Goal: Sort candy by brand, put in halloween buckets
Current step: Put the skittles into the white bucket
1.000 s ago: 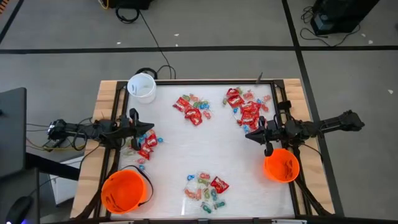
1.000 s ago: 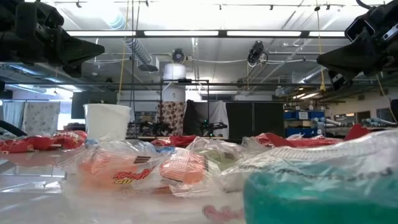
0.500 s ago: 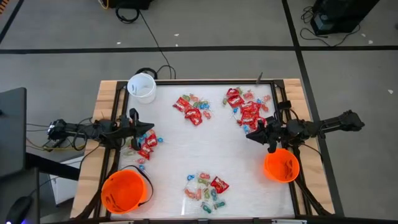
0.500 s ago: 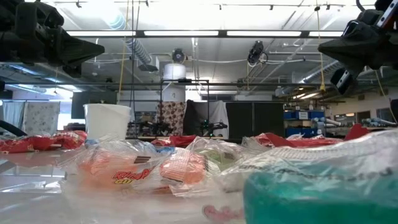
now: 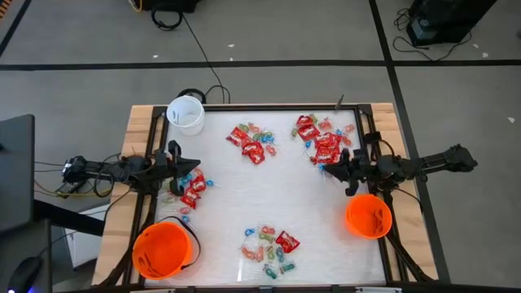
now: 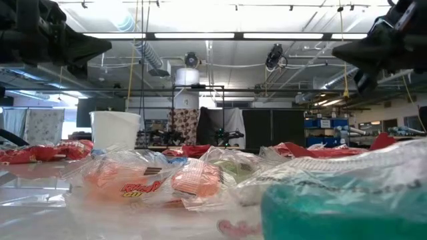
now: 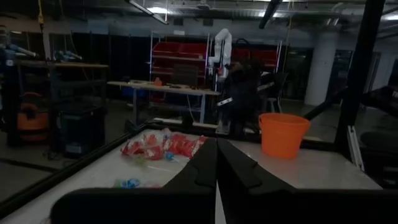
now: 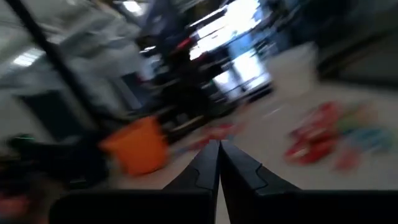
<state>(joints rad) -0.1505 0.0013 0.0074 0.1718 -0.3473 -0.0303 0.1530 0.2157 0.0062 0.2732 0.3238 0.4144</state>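
The right gripper (image 5: pixel 326 169), fingers together and empty, is swinging away from the right-hand orange bucket (image 5: pixel 368 217) toward the red candy pile (image 5: pixel 324 143) just beyond it; presumably another pick is being lined up. The left gripper (image 5: pixel 195 166), also closed on nothing, is holding unchanged, farther from that bucket, above the left candy cluster (image 5: pixel 192 189). The right wrist view is showing motion blur, unlike the high view; the white pail (image 5: pixel 186 114) is sitting well beyond.

The white table (image 5: pixel 244 203) bears candy (image 5: pixel 267 244), orange buckets (image 5: pixel 160 250) and a white pail (image 5: pixel 186 114).
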